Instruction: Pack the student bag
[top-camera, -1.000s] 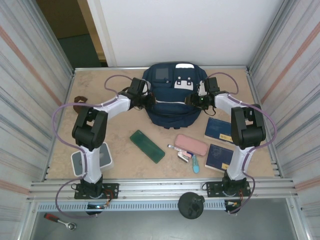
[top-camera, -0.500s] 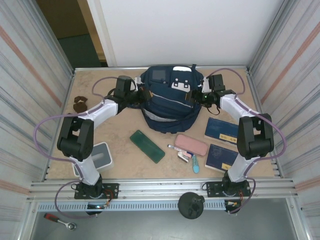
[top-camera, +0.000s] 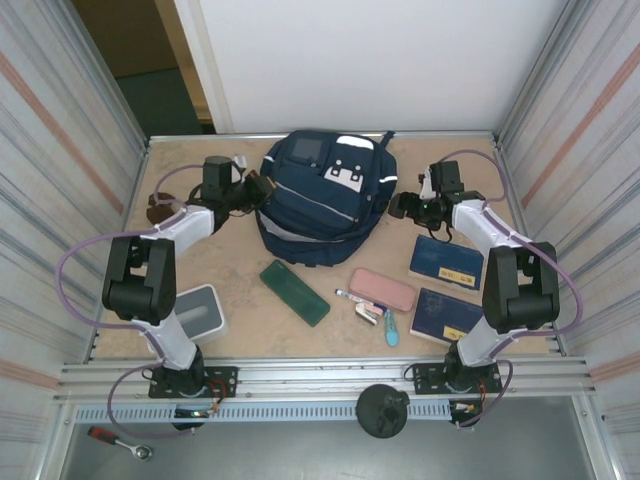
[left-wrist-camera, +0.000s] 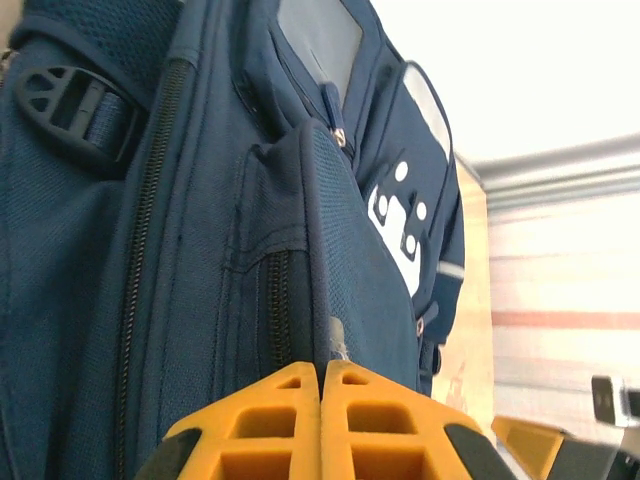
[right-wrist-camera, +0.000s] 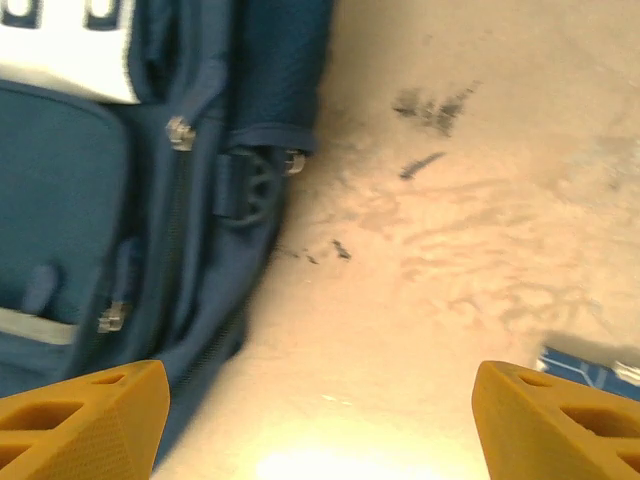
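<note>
One student bag (top-camera: 320, 205) lies between left gripper (left-wrist-camera: 322, 366), pinching its fabric, and right gripper (top-camera: 398, 208), spread empty.

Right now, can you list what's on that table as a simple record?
bag: navy, lying at the far middle of the table
left gripper: shut, pinching the bag's fabric
right gripper: open, over bare table beside the bag
loose items: green case, pink pouch, two booklets
loose items' place: all outside the bag
</note>
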